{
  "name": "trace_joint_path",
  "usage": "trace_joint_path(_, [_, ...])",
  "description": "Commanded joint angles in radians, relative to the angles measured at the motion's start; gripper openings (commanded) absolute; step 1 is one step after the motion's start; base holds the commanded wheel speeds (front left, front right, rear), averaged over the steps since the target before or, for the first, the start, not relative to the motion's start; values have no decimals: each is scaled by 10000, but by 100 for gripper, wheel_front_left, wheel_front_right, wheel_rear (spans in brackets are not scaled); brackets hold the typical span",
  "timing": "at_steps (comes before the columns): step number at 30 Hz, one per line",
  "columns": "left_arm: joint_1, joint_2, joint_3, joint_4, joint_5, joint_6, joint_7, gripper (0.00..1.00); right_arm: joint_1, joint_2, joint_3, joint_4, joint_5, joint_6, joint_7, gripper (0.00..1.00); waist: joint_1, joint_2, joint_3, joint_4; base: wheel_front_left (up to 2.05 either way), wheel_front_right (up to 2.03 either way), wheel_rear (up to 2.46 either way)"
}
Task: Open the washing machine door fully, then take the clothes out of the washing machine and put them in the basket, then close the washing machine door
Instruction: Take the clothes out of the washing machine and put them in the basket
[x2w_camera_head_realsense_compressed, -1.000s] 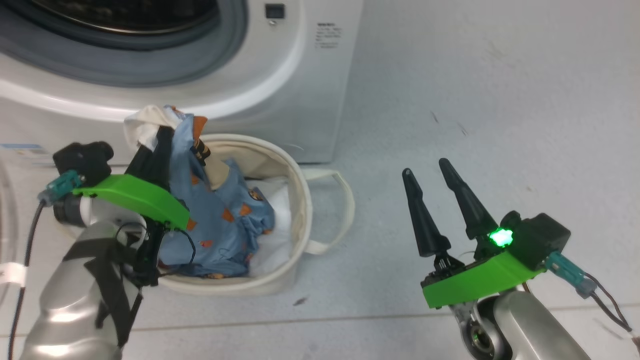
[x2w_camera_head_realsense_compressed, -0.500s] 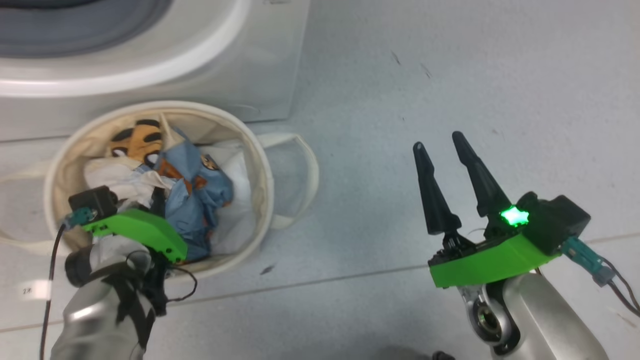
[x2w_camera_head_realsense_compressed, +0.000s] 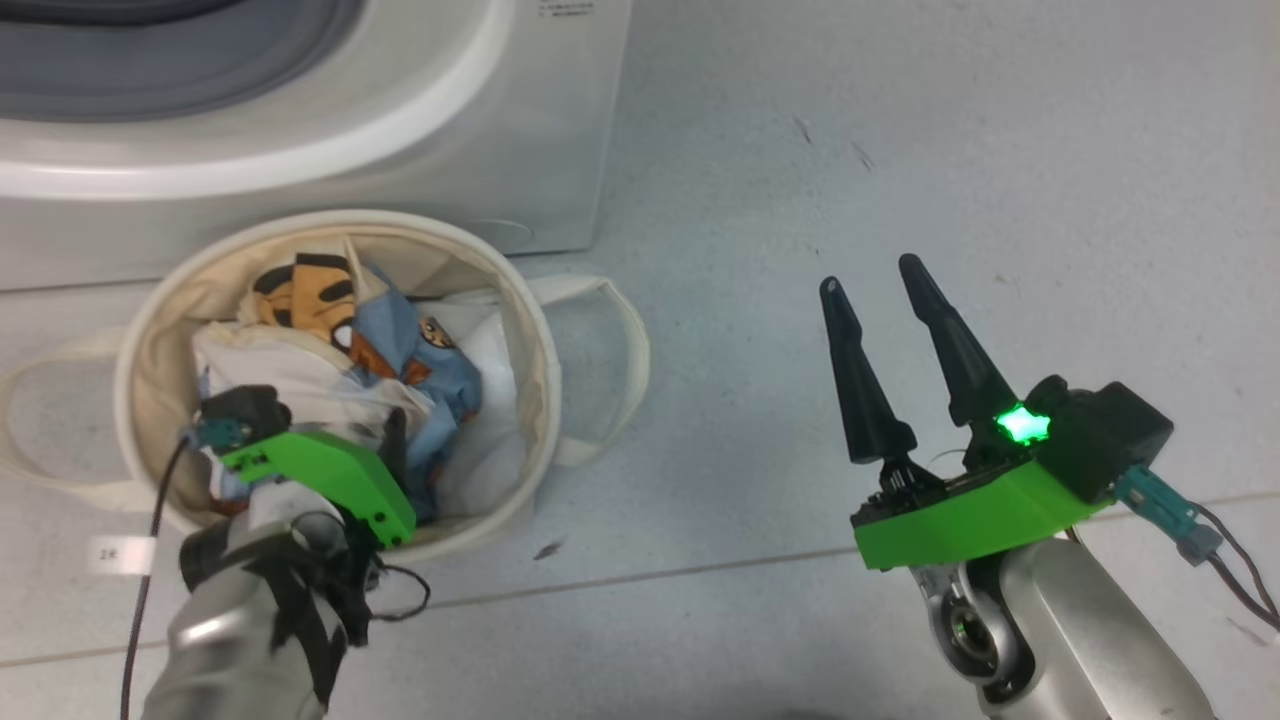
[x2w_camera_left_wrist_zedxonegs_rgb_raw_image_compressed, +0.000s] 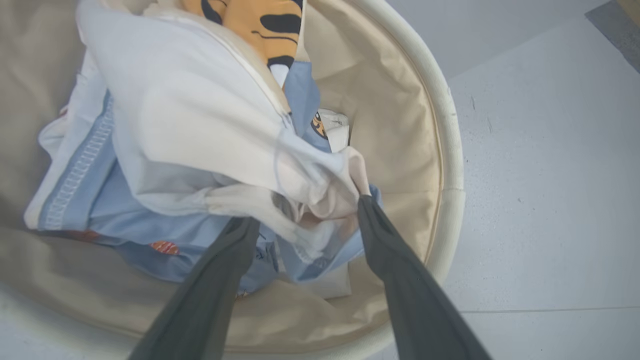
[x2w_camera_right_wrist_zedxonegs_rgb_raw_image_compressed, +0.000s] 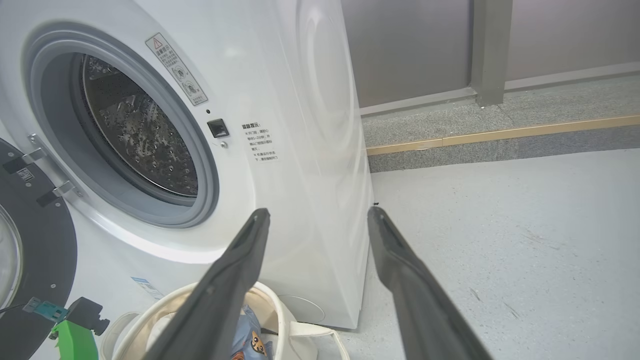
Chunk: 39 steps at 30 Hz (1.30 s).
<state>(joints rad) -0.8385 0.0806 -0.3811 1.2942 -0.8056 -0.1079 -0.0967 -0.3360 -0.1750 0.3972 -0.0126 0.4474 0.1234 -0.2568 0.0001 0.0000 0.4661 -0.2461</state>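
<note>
L gripper (x2w_camera_left_wrist_zedxonegs_rgb_raw_image_compressed: 305, 212) open, prob touching clothes (x2w_camera_left_wrist_zedxonegs_rgb_raw_image_compressed: 190, 125).

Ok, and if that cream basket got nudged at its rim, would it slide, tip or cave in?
Probably caves in first: the basket has soft, creased canvas walls. It likely slides rather than tips, being low and wide on smooth floor. The clothes inside are just crumpled fabric, so probably little weight pins it.

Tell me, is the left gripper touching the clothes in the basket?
Touching. In the left wrist view the left gripper is open, yet white fabric of the clothes bunches against its fingertips.
</note>
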Motion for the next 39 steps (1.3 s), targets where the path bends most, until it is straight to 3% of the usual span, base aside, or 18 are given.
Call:
trace_joint_path(1, [246, 112, -15, -71, 54, 58, 314, 100, 9, -15, 206, -241, 2, 73, -49, 100, -1, 0, -339, 245, 0, 0, 0])
trace_joint_path(7, [418, -24, -568, -418, 419, -154, -477, 100, 156, -55, 149, -113, 93, 73, -49, 100, -1, 0, -1027, 783, 0, 0, 0])
trace_joint_path(12, [744, 44, -1138, -1818, 756, -220, -1524, 100, 360, -74, 159, 139, 170, 73, -49, 100, -1, 0, -1721, 1343, 0, 0, 0])
trace_joint_path(18, [1782, 778, -1122, -5084, 759, -225, -1644, 100, 580, -88, 238, 539, 275, 73, -49, 100, -1, 0, -2617, 1909, 0, 0, 0])
trace_joint_path(19, [1782, 778, -1122, -5084, 759, -225, -1644, 100, 580, -88, 238, 539, 275, 73, -49, 100, -1, 0, -2617, 1909, 0, 0, 0])
trace_joint_path(23, [2838, 1631, -808, -7157, 1311, -223, -1647, 100, 643, -3, 327, 903, 373, 73, -49, 100, -1, 0, -3097, 2039, 0, 0, 0])
trace_joint_path(26, [3863, 2177, -388, -8667, 1857, -11, -1648, 100, 641, 18, 508, 1303, 448, 73, -49, 100, -1, 0, -3402, 2157, 0, 0, 0])
trace_joint_path(30, [4645, 2505, -126, -9551, 1802, 317, -1640, 100, 640, -2, 543, 1591, 506, 73, -49, 100, -1, 0, -3605, 2247, 0, 0, 0])
trace_joint_path(35, [5186, 2742, 172, -10407, 1753, 834, -1623, 100, 677, -85, 635, 1804, 488, 73, -49, 100, -1, 0, -3747, 2350, 0, 0, 0])
trace_joint_path(39, [5467, 2851, 267, -10986, 1647, 971, -1548, 100, 704, -136, 576, 1919, 458, 73, -49, 100, -1, 0, -3707, 2400, 0, 0, 0])
